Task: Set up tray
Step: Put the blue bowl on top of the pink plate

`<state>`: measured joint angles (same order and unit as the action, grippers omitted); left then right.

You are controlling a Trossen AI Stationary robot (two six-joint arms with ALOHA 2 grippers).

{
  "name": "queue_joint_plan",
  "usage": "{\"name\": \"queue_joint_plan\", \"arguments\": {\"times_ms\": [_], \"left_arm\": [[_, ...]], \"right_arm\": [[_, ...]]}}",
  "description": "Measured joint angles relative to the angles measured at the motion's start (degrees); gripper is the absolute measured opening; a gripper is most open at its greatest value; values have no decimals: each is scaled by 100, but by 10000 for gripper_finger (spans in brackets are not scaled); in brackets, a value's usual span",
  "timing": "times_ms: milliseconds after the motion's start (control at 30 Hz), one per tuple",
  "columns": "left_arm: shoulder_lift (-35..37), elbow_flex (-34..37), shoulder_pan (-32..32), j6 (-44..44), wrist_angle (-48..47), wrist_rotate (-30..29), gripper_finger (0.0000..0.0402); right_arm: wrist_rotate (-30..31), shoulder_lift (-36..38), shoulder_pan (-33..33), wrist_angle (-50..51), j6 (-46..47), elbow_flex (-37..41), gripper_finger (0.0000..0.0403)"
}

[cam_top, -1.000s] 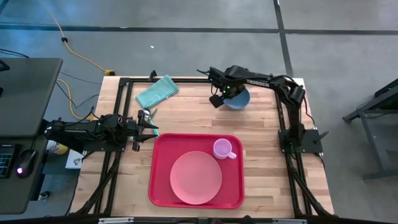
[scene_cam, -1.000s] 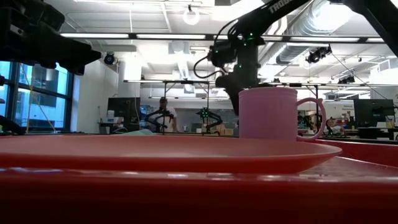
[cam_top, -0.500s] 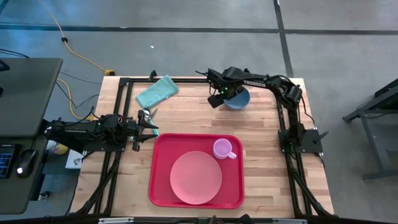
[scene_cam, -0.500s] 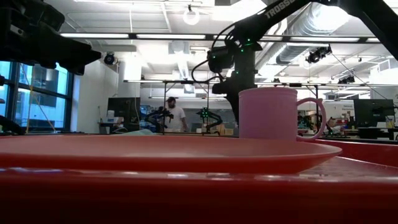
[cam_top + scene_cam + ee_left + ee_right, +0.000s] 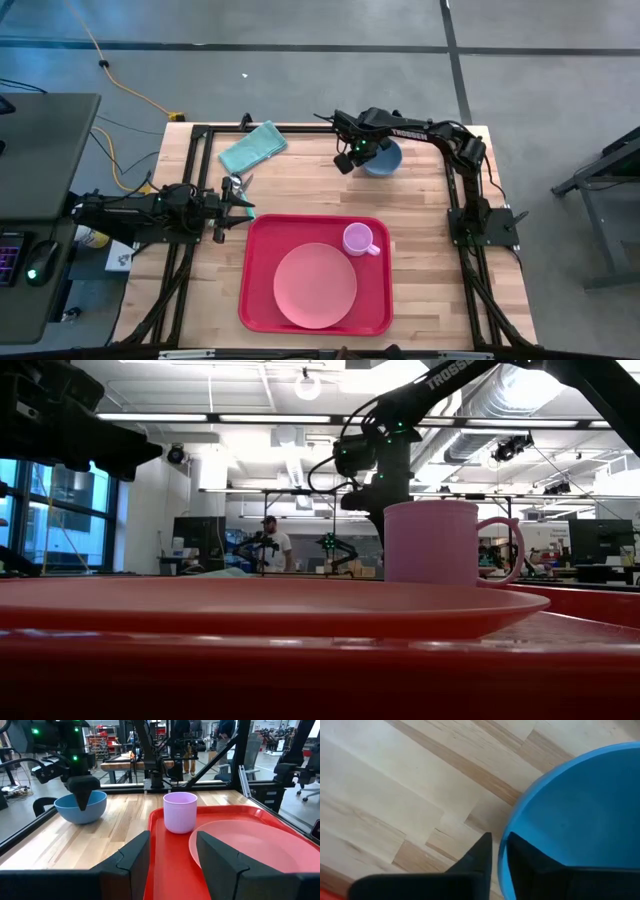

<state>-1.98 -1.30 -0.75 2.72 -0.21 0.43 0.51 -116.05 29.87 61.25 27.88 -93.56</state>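
Note:
The red tray [image 5: 255, 270] lies at the near middle of the table, carrying a round pink plate [image 5: 315, 285] and a pale pink cup [image 5: 357, 240] at its far right corner. A blue bowl [image 5: 387, 160] stands on the wood at the far right. My right gripper [image 5: 362, 152] points down over the bowl's left rim and is shut on it. My left gripper [image 5: 243, 201] waits open and level at the table's left side, just left of the tray, touching nothing. My right gripper pinches the blue bowl's rim [image 5: 502, 845] on the side toward the table's left. One finger [image 5: 522, 852] is inside the bowl and the other [image 5: 479, 854] outside. The fingers come from above, pointing down. The bowl stands upright on the table.
A teal cloth [image 5: 252, 148] lies at the far left of the table. Small metal cutlery [image 5: 236, 183] rests by my left gripper. Black frame rails [image 5: 190, 180] run along the table's edges. Bare wood lies between the bowl and the tray.
My right gripper has settled slightly toward the table's left at the bowl's rim and shut its fingers on it. The bowl has stayed where it was.

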Motion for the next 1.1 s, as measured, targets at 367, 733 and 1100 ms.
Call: {"name": "queue_joint_plan", "arguments": {"times_ms": [367, 733, 1100], "left_arm": [[0, 0, 0, 0, 2, -2, 193], [0, 0, 0, 0, 2, -2, 193], [0, 0, 0, 0, 4, -2, 193]], "right_arm": [[-67, 0, -2, 13, -263, 0, 1], [33, 4, -96, 285, -396, -42, 0], [560, 10, -204, 1395, -520, -1363, 0]]}}
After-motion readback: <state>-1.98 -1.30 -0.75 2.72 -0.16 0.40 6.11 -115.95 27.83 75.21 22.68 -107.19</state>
